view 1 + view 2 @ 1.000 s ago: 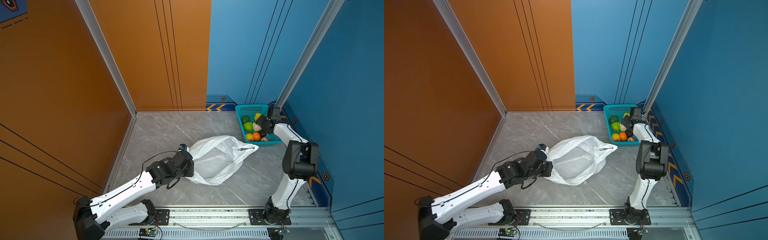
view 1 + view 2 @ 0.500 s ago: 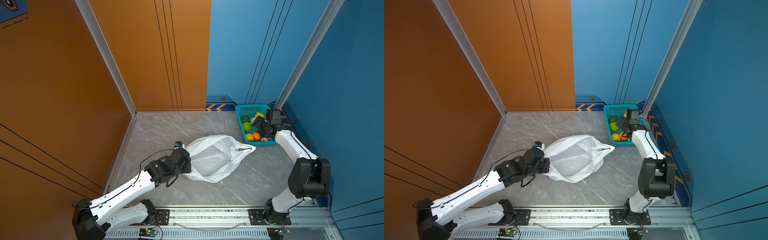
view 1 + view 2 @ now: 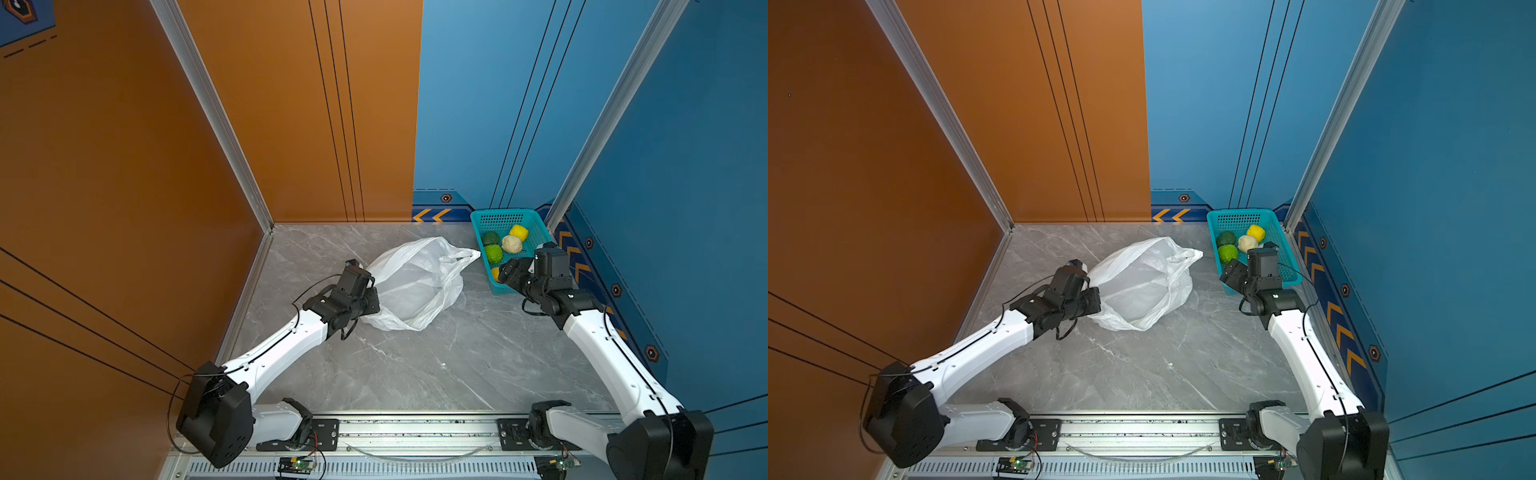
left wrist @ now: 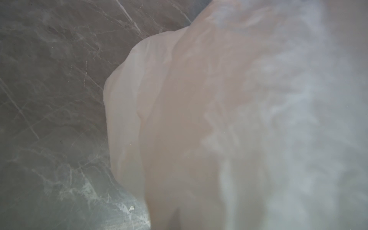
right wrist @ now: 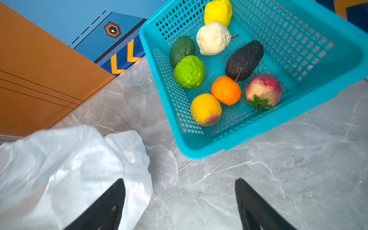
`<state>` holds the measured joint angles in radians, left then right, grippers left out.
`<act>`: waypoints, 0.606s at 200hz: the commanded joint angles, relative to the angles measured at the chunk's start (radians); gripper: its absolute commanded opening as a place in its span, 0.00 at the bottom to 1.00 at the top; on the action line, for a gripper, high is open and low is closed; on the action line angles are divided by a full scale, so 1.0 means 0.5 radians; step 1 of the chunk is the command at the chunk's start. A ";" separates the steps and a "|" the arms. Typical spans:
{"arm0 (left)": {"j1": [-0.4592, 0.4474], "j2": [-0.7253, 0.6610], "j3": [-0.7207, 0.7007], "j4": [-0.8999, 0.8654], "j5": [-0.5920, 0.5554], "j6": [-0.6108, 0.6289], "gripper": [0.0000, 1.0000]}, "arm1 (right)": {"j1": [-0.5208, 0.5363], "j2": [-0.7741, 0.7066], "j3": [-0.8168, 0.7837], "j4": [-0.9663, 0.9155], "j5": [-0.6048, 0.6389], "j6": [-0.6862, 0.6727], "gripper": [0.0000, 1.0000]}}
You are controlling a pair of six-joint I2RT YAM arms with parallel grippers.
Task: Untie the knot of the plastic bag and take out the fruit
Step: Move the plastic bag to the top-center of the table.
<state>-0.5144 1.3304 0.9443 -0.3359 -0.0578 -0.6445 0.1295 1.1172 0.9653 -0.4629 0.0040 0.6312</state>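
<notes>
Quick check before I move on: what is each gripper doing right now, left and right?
Left gripper: closed, apparently pinching the edge of the plastic bag.
Right gripper: open, holding nothing.

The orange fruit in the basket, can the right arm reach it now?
Probably yes: the right gripper is open and empty just outside the basket, and nothing covers the orange fruit.

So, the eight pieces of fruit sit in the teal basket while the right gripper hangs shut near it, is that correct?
Not quite: the right gripper is open, not shut. The right wrist view shows its two jaws standing wide apart with nothing between them. The rest holds: the eight pieces of fruit sit in the teal basket.
</notes>
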 commanded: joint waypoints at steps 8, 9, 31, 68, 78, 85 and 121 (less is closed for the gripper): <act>0.123 0.207 0.167 0.196 0.241 0.151 0.00 | 0.099 -0.141 -0.129 -0.178 0.012 0.117 0.88; 0.130 0.213 0.194 0.199 0.244 0.154 0.00 | 0.103 -0.145 -0.133 -0.180 0.013 0.119 0.87; 0.179 0.359 0.331 0.215 0.312 0.202 0.00 | 0.173 -0.218 -0.201 -0.194 0.025 0.174 0.88; 0.194 0.468 0.454 0.186 0.370 0.256 0.00 | 0.239 -0.226 -0.216 -0.200 0.049 0.185 0.89; 0.192 0.470 0.466 0.170 0.382 0.261 0.06 | 0.243 -0.219 -0.208 -0.200 0.050 0.174 0.90; 0.193 0.462 0.468 0.160 0.393 0.263 0.12 | 0.241 -0.213 -0.202 -0.200 0.053 0.168 0.90; 0.148 0.353 0.463 0.046 0.346 0.322 0.60 | 0.242 -0.185 -0.164 -0.202 0.056 0.130 0.92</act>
<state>-0.4263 1.5562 1.1492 -0.2531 0.1146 -0.5240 0.2436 1.0145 0.8661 -0.5400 0.0048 0.7063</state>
